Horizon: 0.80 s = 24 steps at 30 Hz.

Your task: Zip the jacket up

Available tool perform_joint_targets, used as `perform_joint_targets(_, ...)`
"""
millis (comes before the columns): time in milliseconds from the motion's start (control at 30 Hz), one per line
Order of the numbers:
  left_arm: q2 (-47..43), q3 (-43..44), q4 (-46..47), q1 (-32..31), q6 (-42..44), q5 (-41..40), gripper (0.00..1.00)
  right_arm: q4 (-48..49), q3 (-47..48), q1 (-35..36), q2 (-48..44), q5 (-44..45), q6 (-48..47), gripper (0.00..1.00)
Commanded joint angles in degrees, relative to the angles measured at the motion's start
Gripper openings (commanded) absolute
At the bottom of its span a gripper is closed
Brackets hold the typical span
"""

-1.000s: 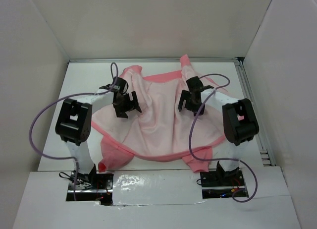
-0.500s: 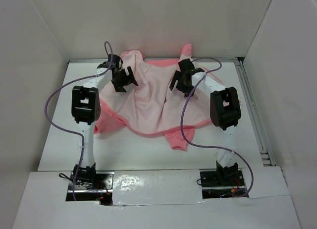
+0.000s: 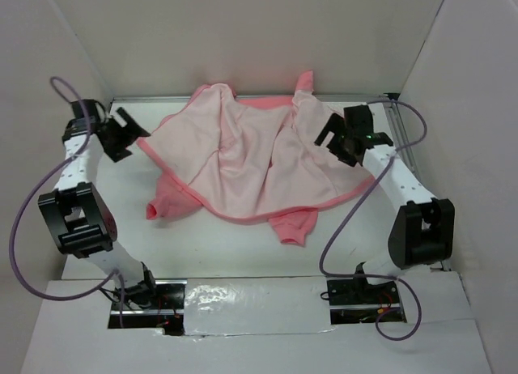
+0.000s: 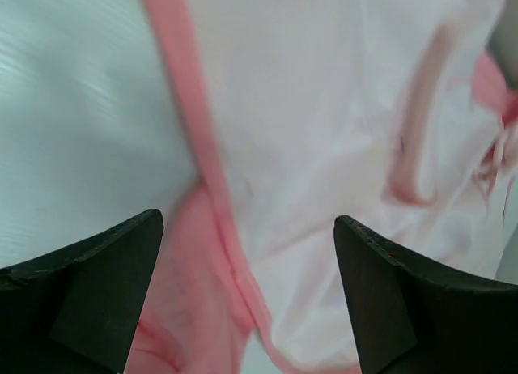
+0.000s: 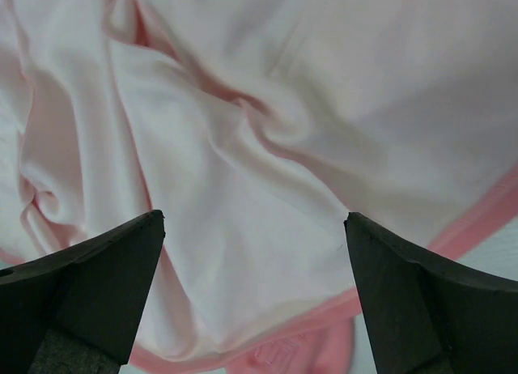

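Both ways now, swinging outward off the jacket — leaving it lying spread open, pale lining up, in the middle of the table. Carrying nothing in the left gripper or the right gripper, jaws gaping fully wide. Probably resetting — zipping not yet starting, front edges lying well apart.

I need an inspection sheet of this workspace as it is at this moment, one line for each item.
Surface: white table, the jacket lies on it.
Job's things: jacket spread out, pale lining up, front open.
Clutter: nothing seen.
Grippers: left gripper open, at the jacket's left edge; right gripper open, above its right edge; neither holds anything.
Cables: purple left cable and right cable, hanging in loops.
Surroundings: white walls on three sides.
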Motion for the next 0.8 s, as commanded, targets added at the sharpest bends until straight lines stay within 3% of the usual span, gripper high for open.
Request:
perform_joint_targets(0, 4.8, -0.1, 1.3, 5.5, -0.4, 1.0, 0.99, 2.4, -5.0, -4.2, -3.0, -2.5, 0.6, 1.0)
perform_joint_targets(267, 20.7, 12.0, 2.4, 7.9, -4.3, 1.9, 0.99, 3.4, -10.6, -15.4, -5.0, -5.5, 1.4, 1.0)
perform_joint_targets(500, 30.1, 21.3, 3.0, 3.0, -4.8, -10.0, 0.99, 4.4, -12.7, -19.0, -4.4, -5.0, 1.8, 1.0)
perform_joint_targets(600, 34.0, 25.5, 1.9, 1.0, -3.8, -11.1, 0.98, 3.8, -12.9, -20.3, -2.7, -3.3, 3.3, 1.0)
perform_joint_targets(667, 36.6, 27.7, 1.9, 0.5, -3.0, -9.4, 0.89, 4.5, -12.9, -22.0, -1.4, 0.2, 4.9, 1.0)
perform_joint_targets(767, 38.5, 29.4, 2.7, 0.0, -1.3, -6.3, 0.3, 1.6, -9.4, -25.1, 1.4, 3.1, 5.8, 1.0)
